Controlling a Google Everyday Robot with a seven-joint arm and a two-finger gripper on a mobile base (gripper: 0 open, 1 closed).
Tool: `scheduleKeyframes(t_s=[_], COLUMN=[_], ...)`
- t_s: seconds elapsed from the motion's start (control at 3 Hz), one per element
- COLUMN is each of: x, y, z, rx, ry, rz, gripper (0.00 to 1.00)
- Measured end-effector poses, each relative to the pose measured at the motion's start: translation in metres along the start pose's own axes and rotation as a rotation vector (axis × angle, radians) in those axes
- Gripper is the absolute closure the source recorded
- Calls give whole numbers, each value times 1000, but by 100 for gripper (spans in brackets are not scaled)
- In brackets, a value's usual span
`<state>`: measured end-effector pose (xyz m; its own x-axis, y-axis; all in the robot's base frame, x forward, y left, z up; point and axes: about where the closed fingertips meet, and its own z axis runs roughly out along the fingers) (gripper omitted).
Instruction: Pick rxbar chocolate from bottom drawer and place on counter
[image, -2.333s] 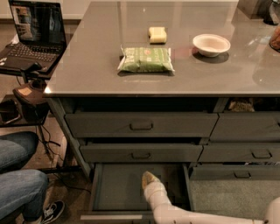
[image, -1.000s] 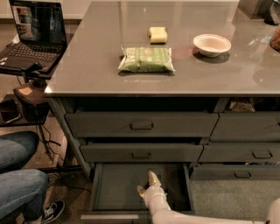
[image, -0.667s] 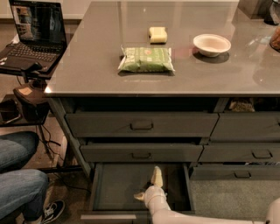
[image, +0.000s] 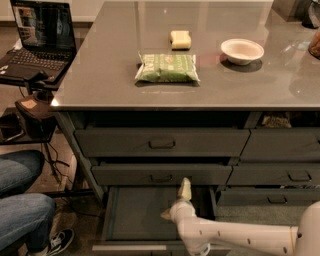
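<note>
Since the earlier frame, gripper (image: 175, 202) has spread its fingers wide, above the open bottom drawer (image: 135, 212); it grips nothing; rxbar unseen, perhaps hidden beneath it; grasp, lift and placement on counter (image: 100, 75) remain.

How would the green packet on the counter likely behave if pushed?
The green packet looks puffy with crimped ends, so it is probably light and floppy, not stiff. Lying flat on the glossy counter, it would likely slide rather than roll or tip. The gripper sits above the bottom drawer, away from it.
</note>
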<state>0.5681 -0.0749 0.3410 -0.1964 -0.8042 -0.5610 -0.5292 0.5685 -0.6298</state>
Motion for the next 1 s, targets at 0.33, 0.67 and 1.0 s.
scheduleKeyframes(t_s=[0.33, 0.67, 1.0], x=[13, 14, 42], y=[-4, -3, 8], z=[1, 2, 21], rx=[-36, -38, -77], ry=[69, 71, 144], rz=[40, 42, 79], gripper=[0, 0, 0])
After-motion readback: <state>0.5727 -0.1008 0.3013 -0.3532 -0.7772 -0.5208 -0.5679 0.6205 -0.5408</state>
